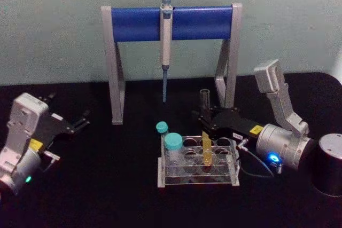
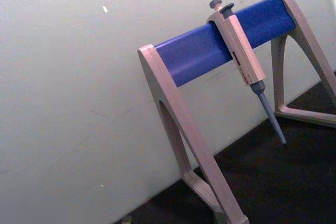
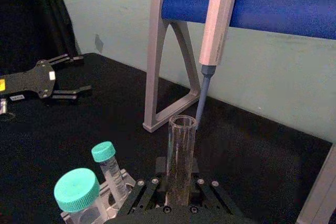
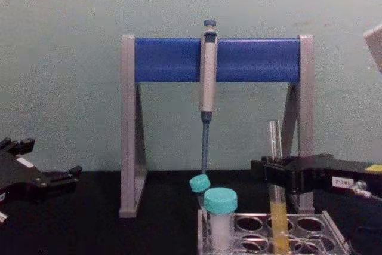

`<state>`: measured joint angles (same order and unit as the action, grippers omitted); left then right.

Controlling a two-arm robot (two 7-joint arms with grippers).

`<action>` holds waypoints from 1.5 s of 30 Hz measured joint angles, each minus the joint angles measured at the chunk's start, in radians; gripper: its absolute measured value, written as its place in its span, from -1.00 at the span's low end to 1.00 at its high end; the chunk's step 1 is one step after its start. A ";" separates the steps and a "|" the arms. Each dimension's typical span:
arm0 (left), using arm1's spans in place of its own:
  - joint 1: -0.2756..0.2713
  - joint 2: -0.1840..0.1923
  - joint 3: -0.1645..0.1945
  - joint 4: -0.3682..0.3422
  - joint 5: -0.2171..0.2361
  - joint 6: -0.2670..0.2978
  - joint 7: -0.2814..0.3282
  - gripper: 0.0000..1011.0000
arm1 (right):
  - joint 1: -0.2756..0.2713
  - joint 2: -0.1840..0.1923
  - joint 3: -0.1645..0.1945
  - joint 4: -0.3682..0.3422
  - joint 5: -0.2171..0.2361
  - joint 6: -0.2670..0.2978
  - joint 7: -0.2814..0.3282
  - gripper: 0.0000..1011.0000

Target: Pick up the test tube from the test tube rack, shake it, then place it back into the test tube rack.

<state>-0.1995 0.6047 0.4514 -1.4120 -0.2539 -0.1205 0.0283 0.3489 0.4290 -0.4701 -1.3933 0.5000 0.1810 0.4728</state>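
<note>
The test tube (image 1: 205, 111) stands upright in the test tube rack (image 1: 199, 180), which sits on the black table right of centre. Yellow-orange liquid fills the tube's lower part inside the rack. My right gripper (image 1: 207, 125) reaches in from the right and is shut on the test tube just above the rack's top plate. The chest view shows the test tube (image 4: 275, 141) passing through the black fingers (image 4: 290, 174), over the rack (image 4: 327, 220). In the right wrist view the clear test tube (image 3: 181, 156) rises between the fingers. My left gripper (image 1: 81, 120) rests open at the far left.
Two teal-capped vials (image 1: 173, 143) stand in the rack's left side. Behind it a grey-and-blue pipette stand (image 1: 133, 24) holds a hanging pipette (image 1: 166, 41), its tip to the left of the test tube. A dark cylinder (image 1: 328, 165) sits at the far right.
</note>
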 joint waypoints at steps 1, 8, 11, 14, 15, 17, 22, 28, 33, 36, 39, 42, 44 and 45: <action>0.000 0.000 0.000 0.000 0.000 0.000 0.000 1.00 | 0.000 0.000 0.000 0.000 0.000 -0.001 0.000 -0.55; 0.000 0.000 0.000 0.000 0.000 0.000 0.000 1.00 | -0.010 0.000 0.002 -0.007 0.003 -0.041 0.013 -0.55; 0.000 0.000 0.000 0.000 0.000 0.000 0.000 1.00 | -0.023 0.004 0.003 -0.020 -0.003 -0.077 0.013 -0.55; 0.000 0.000 0.000 0.000 0.000 0.000 0.000 1.00 | -0.031 0.007 0.005 -0.028 -0.012 -0.098 0.013 -0.55; 0.000 0.000 0.000 0.000 0.000 0.000 0.000 1.00 | -0.038 0.009 0.007 -0.034 -0.019 -0.113 0.012 -0.55; 0.000 0.000 0.000 0.000 0.000 0.000 0.000 1.00 | -0.047 0.014 0.008 -0.045 -0.032 -0.131 0.009 -0.55; 0.000 0.000 0.000 0.000 0.000 0.000 0.000 1.00 | -0.065 0.019 0.019 -0.069 -0.053 -0.162 0.001 -0.55; 0.000 0.000 0.000 0.000 0.000 0.000 0.000 1.00 | -0.088 0.019 0.044 -0.105 -0.058 -0.195 0.000 -0.55; 0.000 0.000 0.000 0.000 0.000 0.000 0.000 1.00 | -0.098 0.019 0.060 -0.134 -0.058 -0.208 0.000 -0.55; 0.000 0.000 0.000 0.000 0.000 0.000 0.000 1.00 | -0.101 0.019 0.070 -0.150 -0.057 -0.214 0.000 -0.55; 0.000 0.000 0.000 0.000 0.000 0.000 0.000 1.00 | -0.101 0.018 0.078 -0.161 -0.053 -0.218 0.002 -0.55; 0.000 0.000 0.000 0.000 0.000 0.000 0.000 1.00 | -0.097 0.014 0.083 -0.167 -0.049 -0.222 0.005 -0.55; 0.000 0.000 0.000 0.000 0.000 0.000 0.000 1.00 | -0.094 0.012 0.083 -0.167 -0.048 -0.224 0.008 -0.55; 0.000 0.000 0.000 0.000 0.000 0.000 0.000 1.00 | -0.090 0.010 0.083 -0.166 -0.047 -0.226 0.010 -0.55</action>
<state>-0.1996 0.6047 0.4514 -1.4119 -0.2539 -0.1205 0.0283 0.2594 0.4385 -0.3868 -1.5589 0.4525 -0.0446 0.4824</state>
